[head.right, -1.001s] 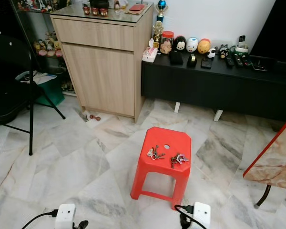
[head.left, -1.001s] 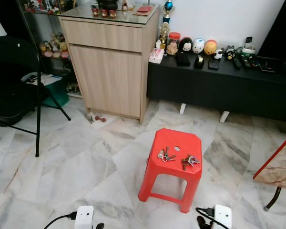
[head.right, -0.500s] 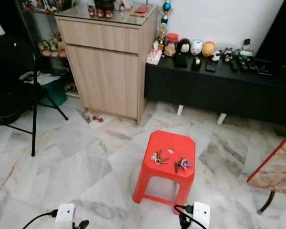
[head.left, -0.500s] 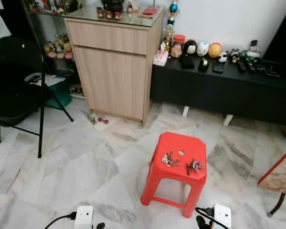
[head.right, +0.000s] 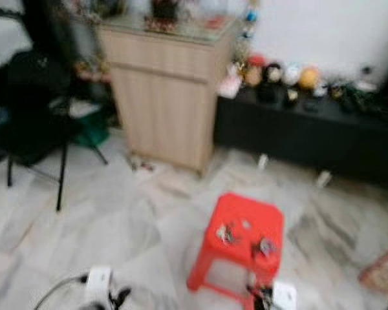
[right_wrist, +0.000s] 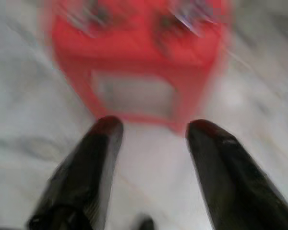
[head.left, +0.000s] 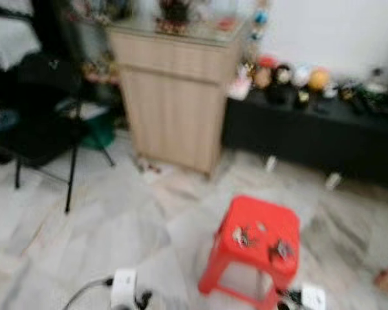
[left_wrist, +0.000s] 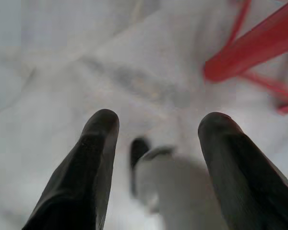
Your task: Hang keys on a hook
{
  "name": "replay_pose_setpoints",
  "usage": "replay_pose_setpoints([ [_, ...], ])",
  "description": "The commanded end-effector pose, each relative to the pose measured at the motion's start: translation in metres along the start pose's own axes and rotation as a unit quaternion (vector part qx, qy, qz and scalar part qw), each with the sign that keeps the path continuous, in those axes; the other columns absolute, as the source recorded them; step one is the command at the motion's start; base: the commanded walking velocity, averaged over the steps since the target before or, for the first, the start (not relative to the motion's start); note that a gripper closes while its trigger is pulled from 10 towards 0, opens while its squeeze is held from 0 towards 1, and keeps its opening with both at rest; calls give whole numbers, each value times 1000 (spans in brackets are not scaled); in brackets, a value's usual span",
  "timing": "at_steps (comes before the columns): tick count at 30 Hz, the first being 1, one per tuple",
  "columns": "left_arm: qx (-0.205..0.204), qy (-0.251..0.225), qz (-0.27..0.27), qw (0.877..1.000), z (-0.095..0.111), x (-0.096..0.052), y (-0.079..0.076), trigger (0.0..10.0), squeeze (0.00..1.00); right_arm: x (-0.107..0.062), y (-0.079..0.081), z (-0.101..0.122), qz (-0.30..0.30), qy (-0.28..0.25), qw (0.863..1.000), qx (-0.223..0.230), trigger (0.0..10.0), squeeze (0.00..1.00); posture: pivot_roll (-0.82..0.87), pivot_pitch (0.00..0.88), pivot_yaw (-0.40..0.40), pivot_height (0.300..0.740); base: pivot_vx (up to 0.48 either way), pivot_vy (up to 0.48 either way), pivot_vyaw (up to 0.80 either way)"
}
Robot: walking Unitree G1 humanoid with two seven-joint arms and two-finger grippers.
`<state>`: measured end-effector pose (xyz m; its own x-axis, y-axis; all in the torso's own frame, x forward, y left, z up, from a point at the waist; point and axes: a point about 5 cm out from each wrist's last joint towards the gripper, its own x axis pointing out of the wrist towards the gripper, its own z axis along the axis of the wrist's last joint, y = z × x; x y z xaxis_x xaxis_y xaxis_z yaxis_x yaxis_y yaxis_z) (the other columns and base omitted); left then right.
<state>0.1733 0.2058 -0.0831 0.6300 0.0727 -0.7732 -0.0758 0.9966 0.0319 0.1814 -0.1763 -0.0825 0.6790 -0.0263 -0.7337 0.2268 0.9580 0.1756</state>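
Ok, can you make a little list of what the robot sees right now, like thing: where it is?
picture: blurry, the robot is likely moving
red stool: on the marble floor, in front of the robot
keys: two bunches on the stool top, left bunch and right bunch, lying apart
hook: cannot make one out
left claw: open, high over the floor, holding nothing
right claw: open, pointing at the stool, holding nothing
wooden cabinet: behind the stool, by the wall
black chair: far left

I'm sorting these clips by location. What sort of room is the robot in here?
Probably a home living room: a marble-tiled floor, a wooden cabinet, a low black console lined with small ornaments, and a red plastic stool holding keys.
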Motion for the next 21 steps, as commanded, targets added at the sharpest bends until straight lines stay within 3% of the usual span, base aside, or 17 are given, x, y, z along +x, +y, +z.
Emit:
replay_pose_setpoints([
  [1, -4, 2, -16, 1000, 2, 2, -13, 10000, 0, -5, -14, -8, -20, 11, 1000, 2, 10000, 0, 55, 0, -80, 740, 277, 0, 0],
  [21, -10, -2, -15, 1000, 2, 2, -14, 10000, 0, -5, -15, -8, -19, 12, 1000, 1, 10000, 0, 53, 0, -82, 740, 247, 0, 0],
])
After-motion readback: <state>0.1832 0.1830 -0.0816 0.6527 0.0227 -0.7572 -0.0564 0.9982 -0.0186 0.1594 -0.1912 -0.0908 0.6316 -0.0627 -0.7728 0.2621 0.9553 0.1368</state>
